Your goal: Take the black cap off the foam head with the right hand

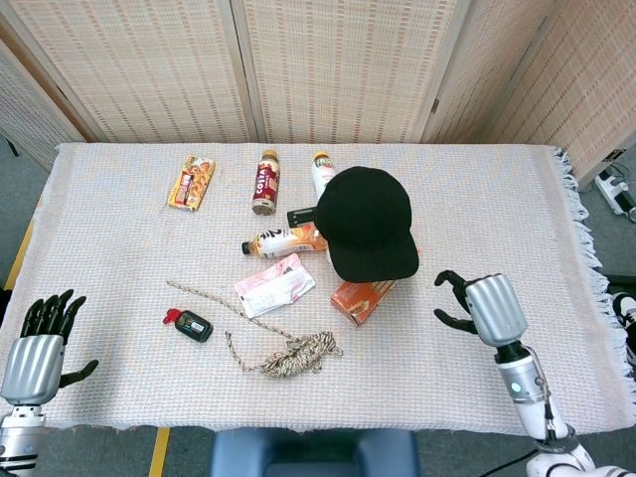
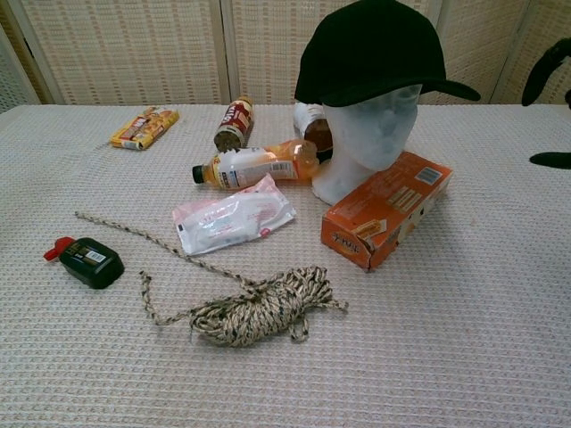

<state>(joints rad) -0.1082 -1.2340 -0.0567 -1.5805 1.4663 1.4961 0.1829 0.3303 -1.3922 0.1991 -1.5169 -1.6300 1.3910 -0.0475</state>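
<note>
Left hand point(image 1: 37, 348): nearest, at the table's front left corner, fingers spread, holding nothing.
Rope point(image 2: 259, 308): coiled near the front edge.
Right hand point(image 1: 481, 306): over the cloth, right of the orange box point(image 2: 387, 208), fingers apart and curved, empty, clear of the cap.
Black cap point(image 2: 372, 52): sitting on the foam head point(image 2: 368, 138), brim pointing right in the chest view.
Bottles point(image 2: 256, 165): lying behind, further back.

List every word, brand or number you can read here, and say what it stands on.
"COSTA": brown bottle, head view.
Orange box: print too blurred.
Pink packet: too small.
Yellow snack pack: unreadable.
Orange drink bottle: label unreadable.
Small black bottle: label unreadable.
Black cap: no text visible.
</note>
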